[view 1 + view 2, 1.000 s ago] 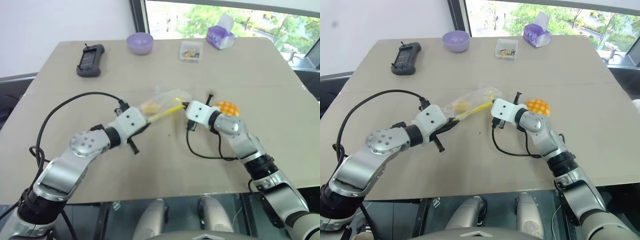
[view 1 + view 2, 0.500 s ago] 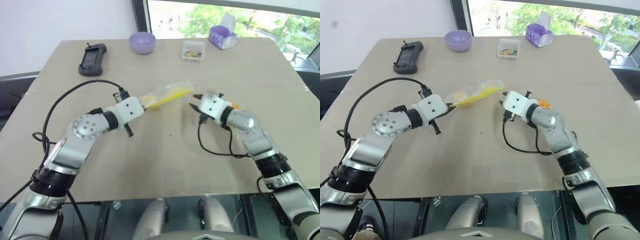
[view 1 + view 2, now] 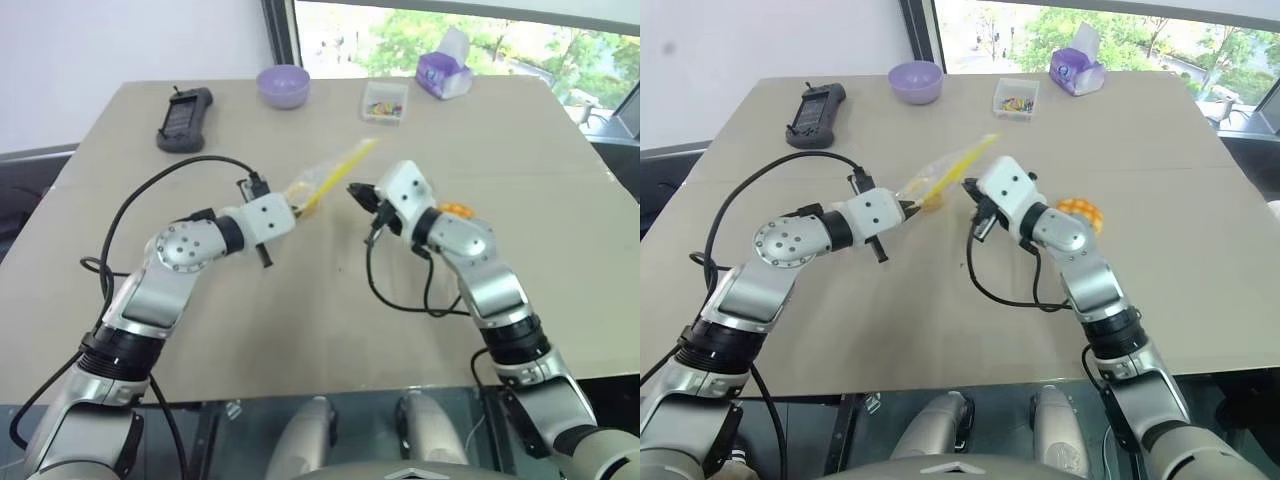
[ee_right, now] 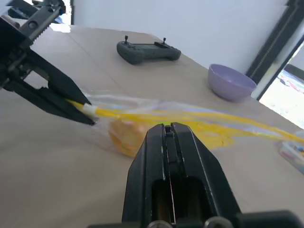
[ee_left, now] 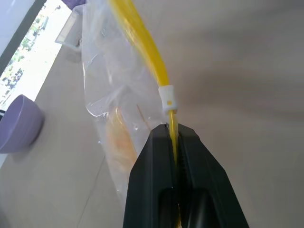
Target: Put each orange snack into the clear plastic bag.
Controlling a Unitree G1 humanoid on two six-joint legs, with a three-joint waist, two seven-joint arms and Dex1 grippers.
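Note:
The clear plastic bag hangs just above the table, its yellow strip slanting up toward the far side. My left gripper is shut on the near end of that strip. The flat pale-orange snack lies inside the bag. My right gripper is shut at the bag's other side, its tips just short of the strip with nothing between them. The grid-topped orange bun sits on the table behind my right forearm, partly hidden.
Along the far edge of the table stand a dark handheld controller, a purple bowl, a small clear box of coloured bits and a purple tissue pack. Black cables loop from both wrists.
My right gripper opened, then shut again at the bag, rising and shifting left. The bag's far end and strip have tilted upward. The left gripper rolled a little, still holding the strip.

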